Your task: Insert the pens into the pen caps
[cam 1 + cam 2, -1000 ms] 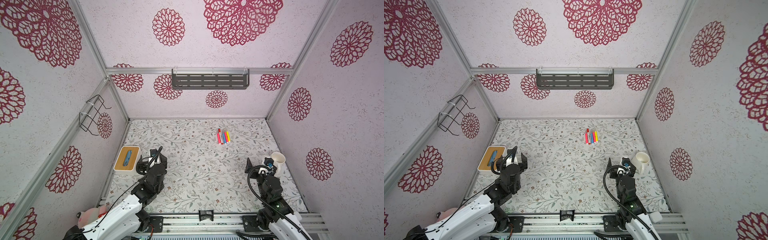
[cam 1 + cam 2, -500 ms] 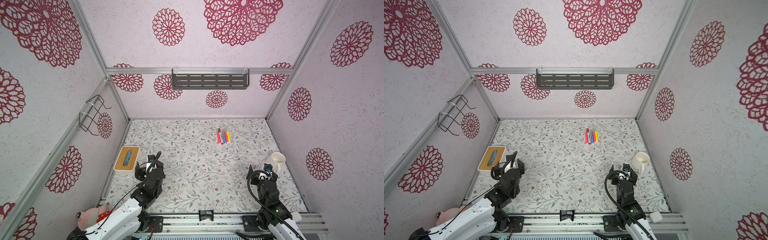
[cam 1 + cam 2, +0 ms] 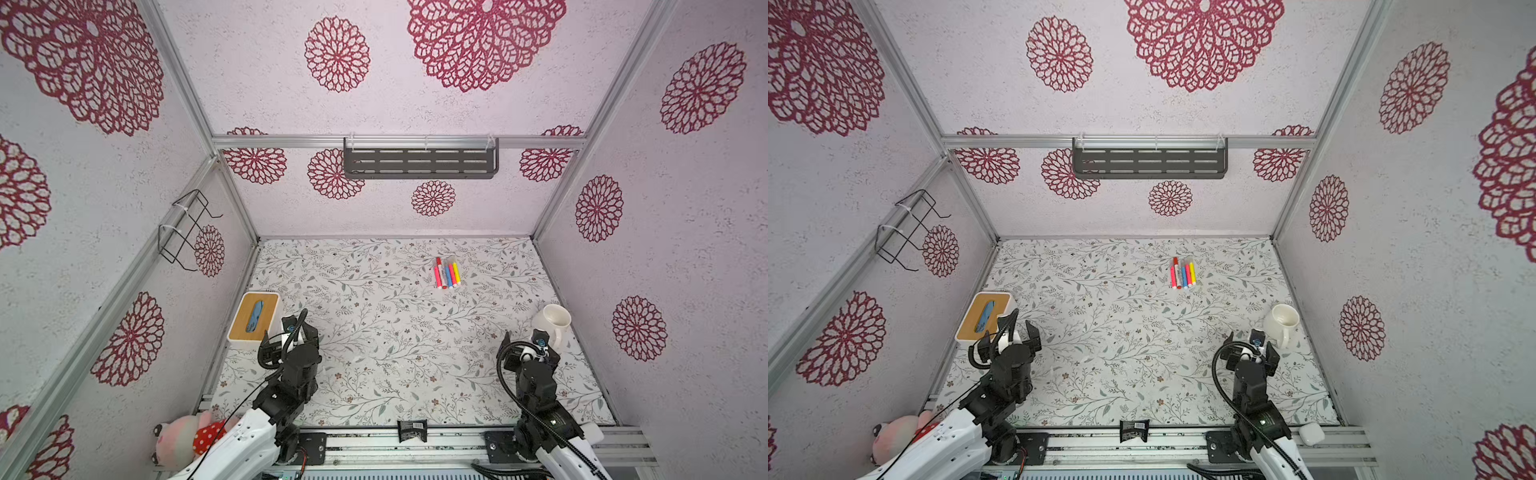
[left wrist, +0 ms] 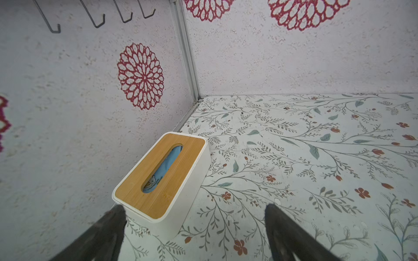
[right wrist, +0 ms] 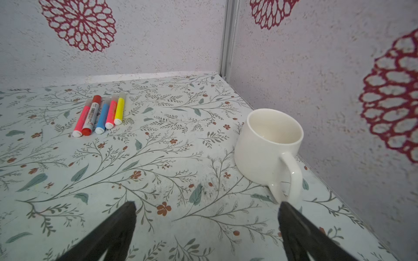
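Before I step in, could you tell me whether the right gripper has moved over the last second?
Yes. In a top view the right gripper has drawn back toward the near side, away from the white mug.

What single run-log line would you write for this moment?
pens: five in row, capped | left gripper: open, empty | right gripper: open, empty

five capped pens, side by side, far table

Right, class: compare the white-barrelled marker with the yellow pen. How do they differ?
The white-barrelled marker is thicker and longer than the yellow pen. The marker wears a red cap; the yellow pen a translucent cap. The marker lies inside the row of pens, the yellow pen at its end. Both lie flat, parallel and capped.
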Controlling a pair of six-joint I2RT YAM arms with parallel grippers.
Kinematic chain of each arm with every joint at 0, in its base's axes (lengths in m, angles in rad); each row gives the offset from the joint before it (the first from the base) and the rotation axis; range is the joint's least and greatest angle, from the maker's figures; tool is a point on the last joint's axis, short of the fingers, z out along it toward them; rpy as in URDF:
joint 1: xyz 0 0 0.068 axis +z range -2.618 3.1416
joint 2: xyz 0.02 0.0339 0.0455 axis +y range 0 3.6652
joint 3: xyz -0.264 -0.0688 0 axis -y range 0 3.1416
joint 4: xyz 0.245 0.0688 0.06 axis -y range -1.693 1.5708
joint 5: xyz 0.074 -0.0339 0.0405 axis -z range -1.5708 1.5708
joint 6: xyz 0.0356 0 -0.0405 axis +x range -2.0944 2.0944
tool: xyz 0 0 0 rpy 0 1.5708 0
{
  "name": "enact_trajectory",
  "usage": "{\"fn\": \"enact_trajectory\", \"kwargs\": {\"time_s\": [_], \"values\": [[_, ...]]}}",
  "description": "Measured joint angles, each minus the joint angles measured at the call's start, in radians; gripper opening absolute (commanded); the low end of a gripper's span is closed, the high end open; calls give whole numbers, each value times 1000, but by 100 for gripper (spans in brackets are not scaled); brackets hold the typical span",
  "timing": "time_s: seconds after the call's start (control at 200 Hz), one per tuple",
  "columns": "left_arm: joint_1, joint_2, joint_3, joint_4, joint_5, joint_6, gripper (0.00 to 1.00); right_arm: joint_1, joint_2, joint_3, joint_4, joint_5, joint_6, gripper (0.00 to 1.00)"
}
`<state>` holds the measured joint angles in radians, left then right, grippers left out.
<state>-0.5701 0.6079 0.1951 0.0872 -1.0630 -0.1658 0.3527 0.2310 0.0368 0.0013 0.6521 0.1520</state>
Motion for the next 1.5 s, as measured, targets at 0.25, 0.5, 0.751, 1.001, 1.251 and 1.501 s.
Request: {"fn": "enact_trajectory", "kwargs": {"time_s": [0.25, 0.5, 0.751, 1.001, 1.251, 1.501], "values": [[25, -116, -75, 44, -23, 35, 98, 0, 101, -28, 154, 77, -14, 99], [76, -190, -135, 136, 4, 88, 98, -2, 190, -31, 372, 95, -74, 99], [161, -158, -148, 232, 70, 95, 98, -35, 293, -31, 604, 80, -109, 99], [257, -19, -172, 396, 142, 86, 98, -92, 476, -31, 848, 37, -111, 99], [333, 102, -182, 545, 206, 65, 98, -131, 648, -31, 1032, 0, -111, 99], [402, 184, -183, 683, 266, 35, 98, -163, 777, -31, 1158, -18, -109, 98]]}}
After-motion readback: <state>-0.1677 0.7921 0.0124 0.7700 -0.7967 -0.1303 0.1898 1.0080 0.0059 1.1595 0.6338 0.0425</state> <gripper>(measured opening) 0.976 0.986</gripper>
